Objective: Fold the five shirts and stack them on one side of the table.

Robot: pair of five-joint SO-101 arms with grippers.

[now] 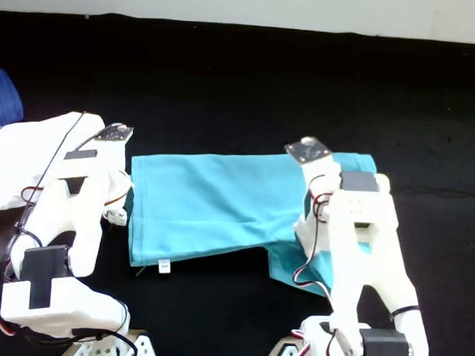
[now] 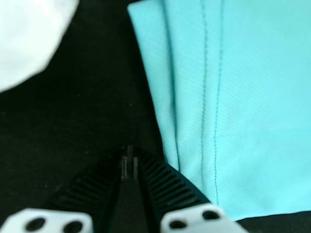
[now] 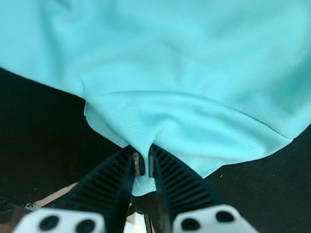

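- Closest in, the right gripper (image 3: 143, 162) is pinched tight on a fold of the teal shirt (image 1: 213, 204).
- Shirt's spread out mid black table (image 1: 226, 75).
- Left gripper (image 2: 130, 162) is closed on nothing, just beside the shirt's hemmed edge.
- White cloth (image 1: 18, 153) and blue cloth (image 1: 0, 97) sit by the left arm.

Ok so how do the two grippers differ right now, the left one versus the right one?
The left gripper is shut on nothing, while the right gripper is shut on a pinch of the teal shirt. The left gripper sits over bare black table just beside the shirt's hemmed edge; the right gripper sits at the shirt's opposite end, over the cloth itself. Both are black, ribbed and closed.
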